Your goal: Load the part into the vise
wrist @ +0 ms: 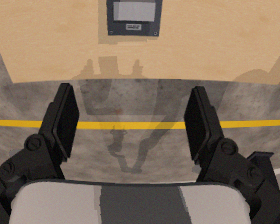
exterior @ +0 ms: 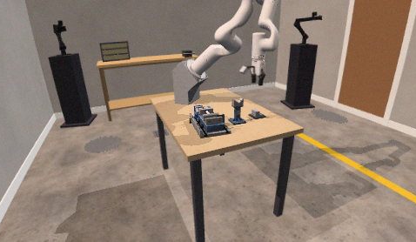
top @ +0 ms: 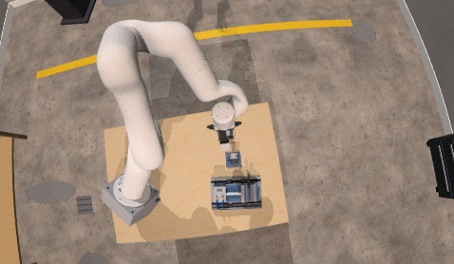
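Observation:
The part [wrist: 134, 10] is a small grey block lying on the dark infeed plate, at the top of the wrist view. Both also show in the exterior view [exterior: 256, 114], near the table's right edge. My gripper [wrist: 131, 99] [exterior: 257, 77] is open and empty. It hangs high above the table, roughly over the plate. In the overhead view the plate shows just below my gripper [top: 224, 136]. The vise [exterior: 208, 120] stands open at the table's middle, also seen from overhead [top: 236, 192]. The V-block [exterior: 238, 110] stands between the vise and the plate.
The arm's base [exterior: 186, 83] sits at the table's far corner. A yellow floor line [wrist: 138, 124] runs beyond the table edge. Black pedestals [exterior: 301, 74] and a wooden bench [exterior: 141, 63] stand away from the table.

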You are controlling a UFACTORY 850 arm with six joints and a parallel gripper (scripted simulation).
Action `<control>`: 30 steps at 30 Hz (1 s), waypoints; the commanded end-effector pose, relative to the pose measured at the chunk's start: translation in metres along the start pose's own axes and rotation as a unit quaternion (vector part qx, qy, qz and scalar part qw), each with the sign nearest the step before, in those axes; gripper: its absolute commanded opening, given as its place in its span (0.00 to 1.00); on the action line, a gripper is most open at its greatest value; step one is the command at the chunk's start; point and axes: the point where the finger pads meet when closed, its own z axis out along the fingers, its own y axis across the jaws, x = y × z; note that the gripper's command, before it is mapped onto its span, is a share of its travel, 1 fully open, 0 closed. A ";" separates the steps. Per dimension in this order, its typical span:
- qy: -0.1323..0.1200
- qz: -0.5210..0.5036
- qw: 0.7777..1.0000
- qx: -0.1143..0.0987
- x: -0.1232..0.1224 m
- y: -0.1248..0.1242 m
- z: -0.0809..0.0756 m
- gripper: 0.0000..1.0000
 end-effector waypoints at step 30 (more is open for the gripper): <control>0.000 0.000 1.000 0.001 0.000 -0.001 0.029 0.89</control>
